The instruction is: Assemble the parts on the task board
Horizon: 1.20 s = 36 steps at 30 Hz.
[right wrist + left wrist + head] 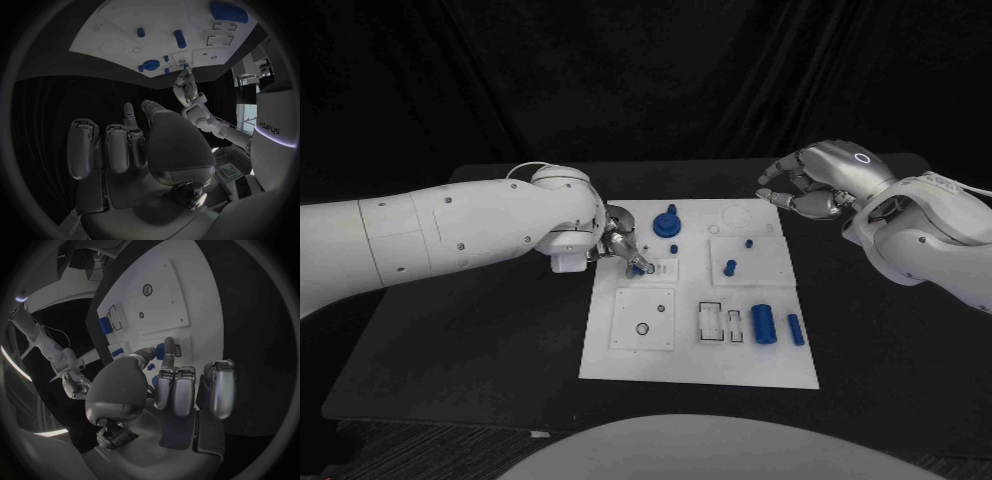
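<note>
Board: your task board (689, 360) lies flat mid-table, long side running away from the robot.
Held part: small blue peg (635, 268) sits at the board's left edge, beside a small rectangular slot; in the left wrist view the peg (160, 350) is pinched between thumb and a fingertip, right at the board surface.
Left hand: your left hand (615, 245) is down on the board's left side, gripping that peg; other fingers (175, 390) hang curled above the black table.
Other parts: blue round knob piece (668, 223) stands near the far left of the board, just beyond the left hand. Short blue pin (730, 267) stands in the middle-right panel. Large blue cylinder (763, 323) and slimmer blue rod (796, 329) lie side by side at the near right, close but apart.
Right hand: your right hand (816, 183) hovers off the board's far right corner, fingers curled in, holding nothing; touching nothing you can see.
Table: black table (473, 350) under the board.
</note>
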Each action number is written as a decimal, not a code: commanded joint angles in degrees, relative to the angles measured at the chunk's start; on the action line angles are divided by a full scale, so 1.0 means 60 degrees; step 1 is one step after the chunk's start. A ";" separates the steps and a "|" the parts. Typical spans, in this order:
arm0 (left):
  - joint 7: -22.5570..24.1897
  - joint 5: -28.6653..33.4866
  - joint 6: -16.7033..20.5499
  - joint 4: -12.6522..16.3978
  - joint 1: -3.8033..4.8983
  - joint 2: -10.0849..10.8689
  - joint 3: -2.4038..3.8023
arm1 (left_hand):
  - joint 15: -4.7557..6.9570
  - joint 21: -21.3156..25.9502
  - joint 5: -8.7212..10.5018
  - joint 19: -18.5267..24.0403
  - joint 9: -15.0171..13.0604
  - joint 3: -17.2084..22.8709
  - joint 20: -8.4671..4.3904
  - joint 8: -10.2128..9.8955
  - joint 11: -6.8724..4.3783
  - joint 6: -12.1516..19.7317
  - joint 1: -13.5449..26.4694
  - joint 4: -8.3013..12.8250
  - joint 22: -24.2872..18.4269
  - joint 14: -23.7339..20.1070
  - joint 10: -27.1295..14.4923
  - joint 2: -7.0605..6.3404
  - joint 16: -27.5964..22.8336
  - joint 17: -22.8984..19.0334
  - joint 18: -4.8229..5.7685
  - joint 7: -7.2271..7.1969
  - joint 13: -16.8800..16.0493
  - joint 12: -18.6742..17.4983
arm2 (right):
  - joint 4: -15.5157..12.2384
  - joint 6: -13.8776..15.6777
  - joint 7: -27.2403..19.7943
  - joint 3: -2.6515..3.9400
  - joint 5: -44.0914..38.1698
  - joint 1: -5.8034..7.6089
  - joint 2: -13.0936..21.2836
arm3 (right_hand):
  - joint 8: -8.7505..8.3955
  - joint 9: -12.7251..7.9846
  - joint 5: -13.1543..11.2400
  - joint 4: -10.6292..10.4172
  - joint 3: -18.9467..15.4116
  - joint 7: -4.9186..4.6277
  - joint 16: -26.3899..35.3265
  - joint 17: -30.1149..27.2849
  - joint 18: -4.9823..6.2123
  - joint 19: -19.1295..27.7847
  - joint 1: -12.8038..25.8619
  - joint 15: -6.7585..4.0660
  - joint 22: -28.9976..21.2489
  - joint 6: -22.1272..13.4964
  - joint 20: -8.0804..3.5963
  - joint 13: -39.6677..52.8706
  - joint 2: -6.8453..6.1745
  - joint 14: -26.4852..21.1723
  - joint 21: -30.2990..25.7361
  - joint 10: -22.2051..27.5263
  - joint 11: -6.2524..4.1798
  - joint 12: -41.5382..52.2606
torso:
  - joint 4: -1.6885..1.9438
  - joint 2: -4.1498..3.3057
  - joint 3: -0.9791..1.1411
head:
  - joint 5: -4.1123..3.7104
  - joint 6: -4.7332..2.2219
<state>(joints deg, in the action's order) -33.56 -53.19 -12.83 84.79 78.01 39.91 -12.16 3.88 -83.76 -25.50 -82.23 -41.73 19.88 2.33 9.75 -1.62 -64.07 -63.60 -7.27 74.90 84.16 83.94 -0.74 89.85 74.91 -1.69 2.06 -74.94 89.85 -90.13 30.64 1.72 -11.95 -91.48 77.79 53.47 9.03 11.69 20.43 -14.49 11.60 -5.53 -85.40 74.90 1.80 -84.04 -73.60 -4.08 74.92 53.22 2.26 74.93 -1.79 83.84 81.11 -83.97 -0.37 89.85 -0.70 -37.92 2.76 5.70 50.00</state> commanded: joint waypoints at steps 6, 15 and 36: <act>-0.0037 0.0106 0.0223 -0.0038 0.0009 -0.0091 0.0004 | 0.0025 0.0057 0.0117 0.0072 -0.0023 0.0132 0.0019 -0.0107 0.0005 0.0046 0.0199 -0.0061 0.1331 0.0974 0.1010 0.0036 0.0025 0.2515 -0.0146 0.0045 -0.2510 0.0025 | 0.0015 -0.0073 0.0211 0.0008 -0.0016 -0.0037 -0.0013 | -0.0077 0.0015 0.0285 0.0095 0.0130 0.0006 0.0048 0.0774 0.0077 -0.0304 -0.0237 0.0052 0.2010 0.0079 0.0054 0.2512 -0.0023 0.0701 -0.0059 -0.1005 0.0059 0.0025 | -0.0003 -0.0004 0.0005 | 0.0015 -0.0001; 0.0055 0.0106 0.0318 -0.0181 -0.0011 -0.0199 0.0002 | 0.0015 0.0068 0.0225 0.0076 -0.0043 0.0182 0.0029 -0.0127 0.0016 0.0040 0.0316 -0.0107 0.1332 0.0974 0.1010 0.0071 0.0025 0.2515 -0.0147 0.0055 -0.2510 0.0025 | 0.0019 -0.0099 0.0216 0.0008 -0.0016 -0.0055 -0.0008 | -0.0086 0.0016 0.0352 0.0110 0.0152 0.0005 0.0054 0.0761 0.0080 -0.0299 -0.0261 0.0051 0.2006 0.0082 0.0053 0.2512 -0.0024 0.0698 -0.0073 -0.1005 0.0058 0.0025 | -0.0001 -0.0002 0.0003 | 0.0008 -0.0001; 0.0160 0.0105 0.0324 -0.0466 -0.0125 -0.0467 0.0001 | 0.0011 0.0076 0.0303 0.0077 -0.0055 0.0224 0.0034 -0.0148 0.0017 0.0054 0.0359 -0.0116 0.1332 0.0974 0.1010 0.0102 0.0025 0.2515 -0.0149 0.0056 -0.2510 0.0025 | 0.0023 -0.0168 0.0206 0.0008 -0.0016 -0.0069 -0.0032 | -0.0111 0.0017 0.0510 0.0161 0.0214 0.0004 0.0059 0.0750 0.0087 -0.0286 -0.0330 0.0050 0.1997 0.0084 0.0050 0.2512 -0.0032 0.0696 -0.0107 -0.1005 0.0057 0.0025 | -0.0003 -0.0002 0.0007 | 0.0055 -0.0001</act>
<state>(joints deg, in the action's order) -33.60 -52.79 -10.44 82.02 77.43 37.20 -12.18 3.88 -83.54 -23.95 -82.03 -41.97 20.99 2.54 9.09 -1.61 -63.98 -62.02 -7.90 74.90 84.15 83.93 -0.04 89.85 74.91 -1.69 2.18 -74.94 89.85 -89.99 29.81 1.84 -11.95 -91.47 77.51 53.28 8.59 11.72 23.26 -13.60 12.49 -5.53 -85.41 74.90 1.80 -84.04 -75.11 -4.08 74.91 53.22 2.26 74.91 -1.96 83.84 80.66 -83.97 -0.37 89.85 -0.73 -37.92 2.79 6.00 50.00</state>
